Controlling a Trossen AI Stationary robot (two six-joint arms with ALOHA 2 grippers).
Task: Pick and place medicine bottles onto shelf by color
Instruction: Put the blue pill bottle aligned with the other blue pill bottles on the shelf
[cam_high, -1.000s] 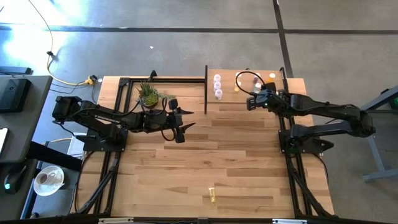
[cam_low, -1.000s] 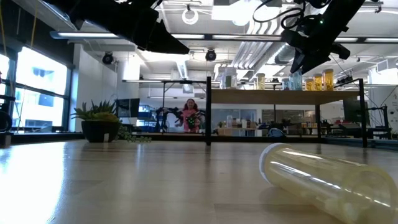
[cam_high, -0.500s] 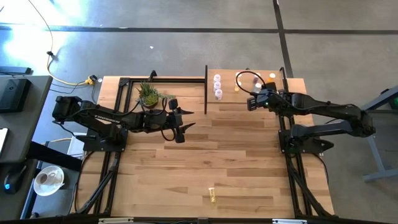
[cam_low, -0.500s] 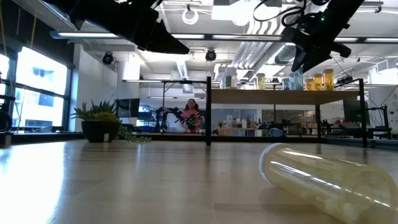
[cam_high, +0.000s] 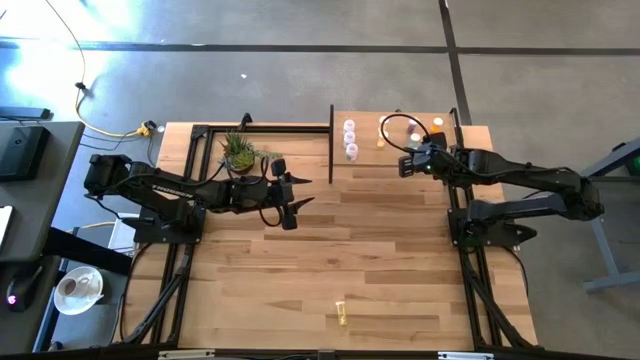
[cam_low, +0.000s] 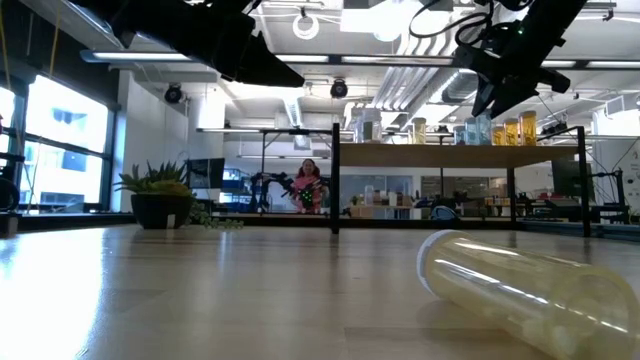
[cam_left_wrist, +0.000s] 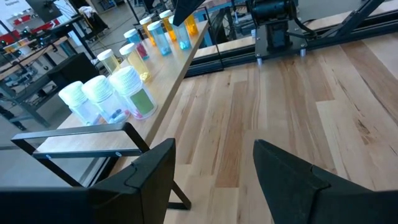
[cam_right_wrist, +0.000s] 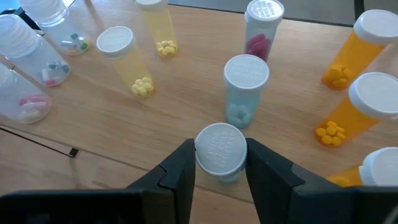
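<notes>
Pale wood shelf (cam_high: 370, 165) sits at the upper centre-right of the high view, its bottles (cam_right_wrist: 247, 81) small cylinders with white ribbed caps. In your right wrist view you count three clear ones at the left edge, two yellow, one pale blue with pink pills, two more pale blue and three orange at the right edge. Your right gripper (cam_right_wrist: 219, 168) stands over the shelf, fingers close on either side of the nearest pale-blue bottle (cam_right_wrist: 220, 151); whether it grips, you cannot tell. Your left gripper (cam_left_wrist: 211, 171) hangs open over bare bench (cam_high: 380, 260) planks mid-frame, with one yellow bottle (cam_high: 342, 314) lying near the lower edge.
</notes>
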